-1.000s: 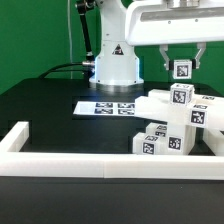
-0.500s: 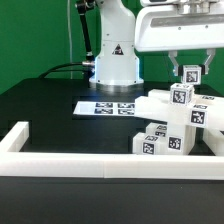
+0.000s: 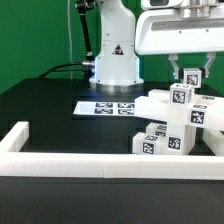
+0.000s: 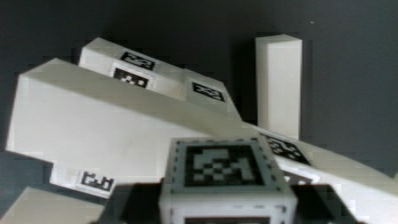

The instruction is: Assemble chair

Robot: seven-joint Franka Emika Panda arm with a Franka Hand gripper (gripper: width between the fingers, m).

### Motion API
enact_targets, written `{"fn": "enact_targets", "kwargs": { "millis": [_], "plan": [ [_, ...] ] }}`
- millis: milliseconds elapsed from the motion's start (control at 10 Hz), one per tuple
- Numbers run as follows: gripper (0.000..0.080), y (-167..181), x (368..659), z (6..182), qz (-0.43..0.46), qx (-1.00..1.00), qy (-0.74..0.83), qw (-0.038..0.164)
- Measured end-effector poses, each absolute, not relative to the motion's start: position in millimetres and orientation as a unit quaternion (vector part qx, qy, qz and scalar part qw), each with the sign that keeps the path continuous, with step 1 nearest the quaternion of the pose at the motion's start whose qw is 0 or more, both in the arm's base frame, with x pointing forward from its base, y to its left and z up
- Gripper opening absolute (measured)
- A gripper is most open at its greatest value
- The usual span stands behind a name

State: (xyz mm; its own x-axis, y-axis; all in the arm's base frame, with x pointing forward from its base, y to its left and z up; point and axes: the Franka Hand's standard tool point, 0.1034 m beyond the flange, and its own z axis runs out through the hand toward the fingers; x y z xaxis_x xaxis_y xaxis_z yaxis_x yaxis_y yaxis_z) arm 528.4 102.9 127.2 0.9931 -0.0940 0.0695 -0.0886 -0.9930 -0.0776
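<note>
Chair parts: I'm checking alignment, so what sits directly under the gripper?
The gripper holds a small tagged part above the stacked chair parts. The held block hides whatever lies directly beneath it.

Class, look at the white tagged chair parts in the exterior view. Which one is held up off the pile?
The small tagged block between the fingers of the gripper, above the pile. The other chair parts rest stacked together on the table below it.

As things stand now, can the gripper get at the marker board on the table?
Probably not at once: the gripper is shut on a tagged chair part, just above the chair pile. The marker board itself lies uncovered.
</note>
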Motion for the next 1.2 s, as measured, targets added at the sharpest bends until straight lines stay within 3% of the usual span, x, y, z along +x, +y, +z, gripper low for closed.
{"fn": "enact_targets", "kwargs": {
  "millis": [1200],
  "plan": [
    [0.0288,100.9,534.5,118.8,-0.048,-0.997,0.045,0.034]
  ]
}}
